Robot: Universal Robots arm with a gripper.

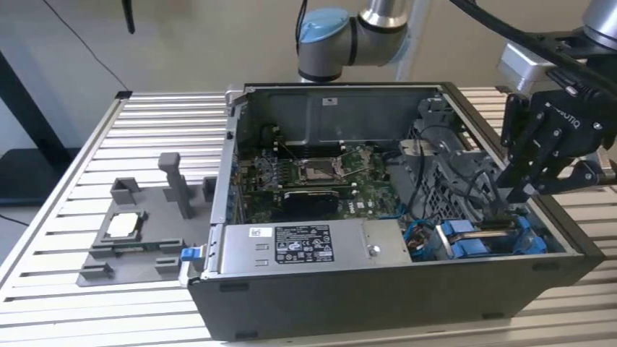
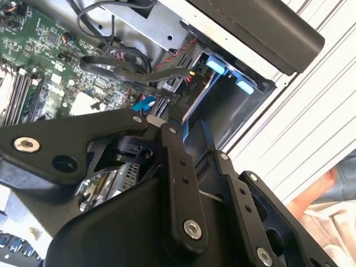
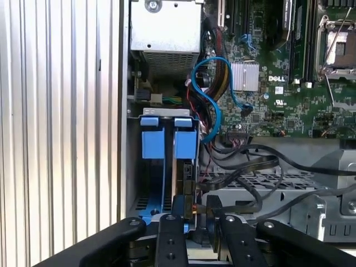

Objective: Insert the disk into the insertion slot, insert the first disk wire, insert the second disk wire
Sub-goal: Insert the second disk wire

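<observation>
While your gripper (image 1: 516, 191) hangs low over the drive end of the open computer case (image 1: 386, 289), its black fingers (image 3: 170, 239) sit right at the back edge of the insertion slot (image 3: 146, 183), and in the first wrist view they look drawn in close around a small dark connector (image 3: 189, 203), though I cannot tell for sure that it is pinched. Just past the fingertips you've got the disk (image 3: 178, 178) standing on edge inside the blue-fitted bay, its blue carrier tabs (image 3: 168, 143) showing at the far end, so by my read step 1 is done: the drive is seated in the cage. From the look of it you're working on a wire at the drive's rear; whether 1 wire is home or neither, the pictures don't settle. In the second wrist view, black cables (image 2: 119, 69) arch loose above the bay. Further on, a blue data cable (image 3: 214, 94) loops toward the green motherboard (image 3: 278, 72). Farthest off, in the exterior view, the grey fixture (image 1: 144, 231) sits on the slatted table (image 1: 58, 289).
</observation>
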